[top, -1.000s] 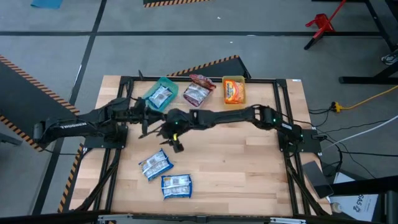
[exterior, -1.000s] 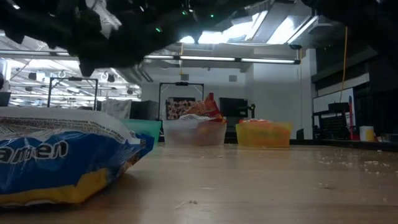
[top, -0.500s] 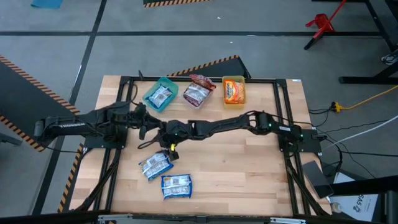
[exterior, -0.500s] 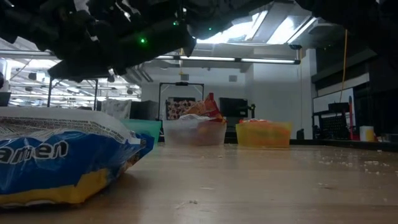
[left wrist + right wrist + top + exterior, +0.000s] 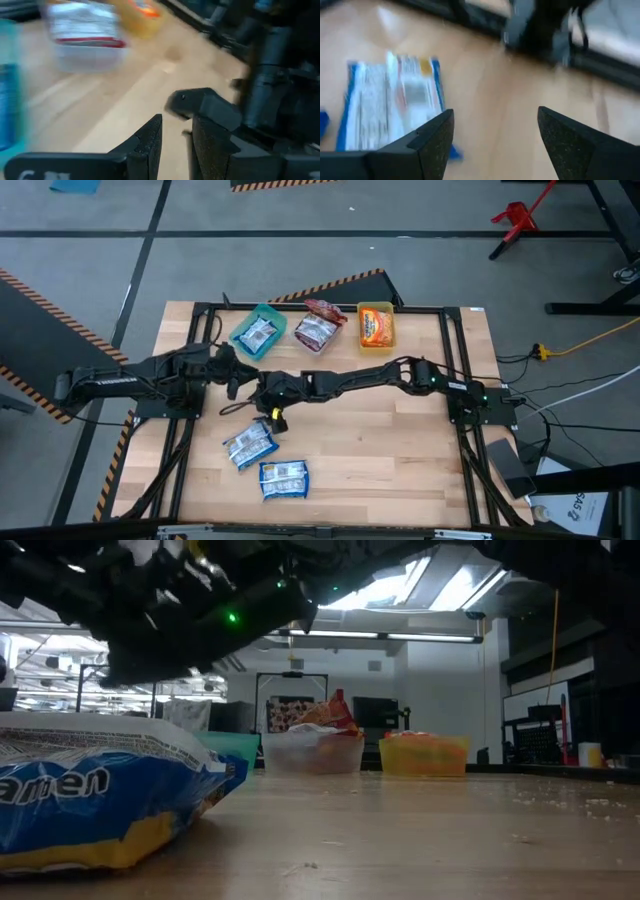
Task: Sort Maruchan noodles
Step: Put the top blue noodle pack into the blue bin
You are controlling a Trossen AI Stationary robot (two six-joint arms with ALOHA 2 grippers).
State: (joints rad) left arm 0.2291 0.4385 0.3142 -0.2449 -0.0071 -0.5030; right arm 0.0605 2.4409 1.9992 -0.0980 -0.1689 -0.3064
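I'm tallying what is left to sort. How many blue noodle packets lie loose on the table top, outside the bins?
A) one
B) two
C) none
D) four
B: the high view shows two blue packets on the bare wood, one just below the right gripper and the other nearer the table's front edge; the remaining packets sit in the three bins at the back.

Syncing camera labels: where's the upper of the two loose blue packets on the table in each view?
High: blue packet, left of centre, just below the right claw.
Low: probably the big blue packet at the left edge, though it could be the other one.
Left wrist: not in it.
Right wrist: left side.
Shared landmark: right claw.
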